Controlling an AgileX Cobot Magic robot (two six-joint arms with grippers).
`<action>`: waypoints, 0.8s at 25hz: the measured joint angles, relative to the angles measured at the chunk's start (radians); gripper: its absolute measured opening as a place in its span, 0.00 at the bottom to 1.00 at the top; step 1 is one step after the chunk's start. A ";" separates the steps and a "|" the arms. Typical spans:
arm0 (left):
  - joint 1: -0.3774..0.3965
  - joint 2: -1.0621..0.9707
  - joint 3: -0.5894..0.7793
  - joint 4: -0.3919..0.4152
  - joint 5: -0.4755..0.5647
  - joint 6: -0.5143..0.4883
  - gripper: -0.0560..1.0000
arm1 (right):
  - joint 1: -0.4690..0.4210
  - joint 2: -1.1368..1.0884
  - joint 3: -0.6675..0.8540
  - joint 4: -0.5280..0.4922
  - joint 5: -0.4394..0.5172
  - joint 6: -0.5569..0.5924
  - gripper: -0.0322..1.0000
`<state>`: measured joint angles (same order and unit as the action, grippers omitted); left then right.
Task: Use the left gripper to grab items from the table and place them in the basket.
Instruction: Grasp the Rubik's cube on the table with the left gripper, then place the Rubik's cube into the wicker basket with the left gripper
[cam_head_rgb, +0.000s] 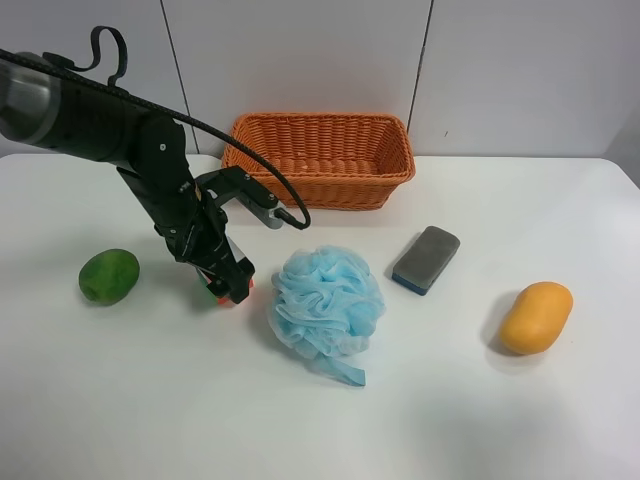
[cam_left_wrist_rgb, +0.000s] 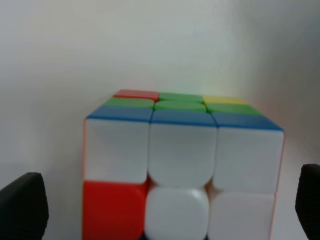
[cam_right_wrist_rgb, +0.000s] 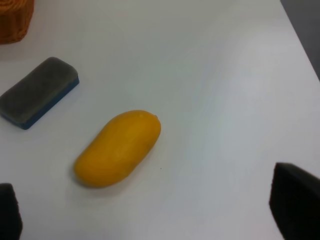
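Observation:
My left gripper (cam_head_rgb: 231, 285) is lowered to the white table (cam_head_rgb: 450, 410), between the green mango (cam_head_rgb: 109, 275) and the light-blue bath pouf (cam_head_rgb: 328, 303). In the left wrist view, the gripper (cam_left_wrist_rgb: 165, 205) is open. Its fingers (cam_left_wrist_rgb: 22, 207) stand on either side of the puzzle cube (cam_left_wrist_rgb: 182, 170), with small gaps. In the exterior high view, only parts of the cube (cam_head_rgb: 226, 295) show under the claw. The wicker basket (cam_head_rgb: 330, 190) stands at the back and looks empty. My right gripper (cam_right_wrist_rgb: 150, 215) is open and raised, facing the yellow-orange mango (cam_right_wrist_rgb: 118, 148) from a distance.
The grey block eraser (cam_head_rgb: 426, 258) lies right of the pouf, and it also shows in the right wrist view (cam_right_wrist_rgb: 37, 92). The yellow-orange mango (cam_head_rgb: 537, 317) lies at the right. A corner of the basket (cam_right_wrist_rgb: 15, 20) shows in the right wrist view. A wall stands behind the table.

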<state>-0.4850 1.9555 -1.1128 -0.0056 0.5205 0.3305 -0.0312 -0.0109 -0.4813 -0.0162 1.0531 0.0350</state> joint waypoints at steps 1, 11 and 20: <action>0.000 0.010 0.000 -0.004 -0.005 0.001 0.99 | 0.000 0.000 0.000 0.000 0.000 0.000 0.99; 0.000 0.038 0.000 -0.010 -0.032 0.001 0.88 | 0.000 0.000 0.000 0.000 0.000 0.000 0.99; 0.000 0.038 -0.001 -0.010 -0.034 0.001 0.59 | 0.000 0.000 0.000 0.000 0.000 0.000 0.99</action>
<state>-0.4850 1.9933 -1.1138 -0.0156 0.4864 0.3311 -0.0312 -0.0109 -0.4813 -0.0162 1.0531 0.0350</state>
